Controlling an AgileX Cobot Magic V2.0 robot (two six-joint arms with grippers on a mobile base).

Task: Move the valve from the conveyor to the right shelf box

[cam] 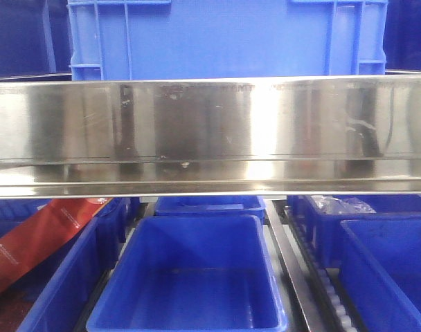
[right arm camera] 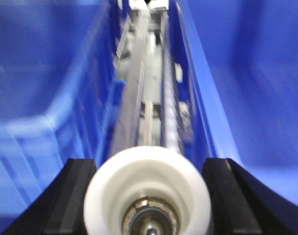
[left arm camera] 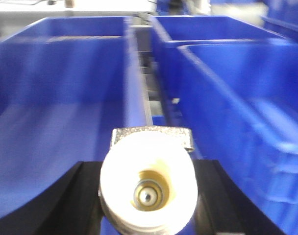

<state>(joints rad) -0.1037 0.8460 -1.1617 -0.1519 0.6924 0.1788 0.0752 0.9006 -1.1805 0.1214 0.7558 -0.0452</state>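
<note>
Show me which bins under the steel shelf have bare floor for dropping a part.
The centre bin, between the left bin and the roller track, is bare. The front right bin looks bare too. Crowded: the left bin holds a red packet, the rear right bin a plastic bag.

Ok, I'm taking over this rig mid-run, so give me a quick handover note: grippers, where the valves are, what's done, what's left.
Left gripper: shut on a white valve with a metal bracket, held above the blue shelf boxes.
Right gripper: shut on a second white valve, over the roller rail between two blue boxes.
Conveyor: not in view.
Done: both valves picked up.
Left: neither valve is in a box yet; place and release.
</note>
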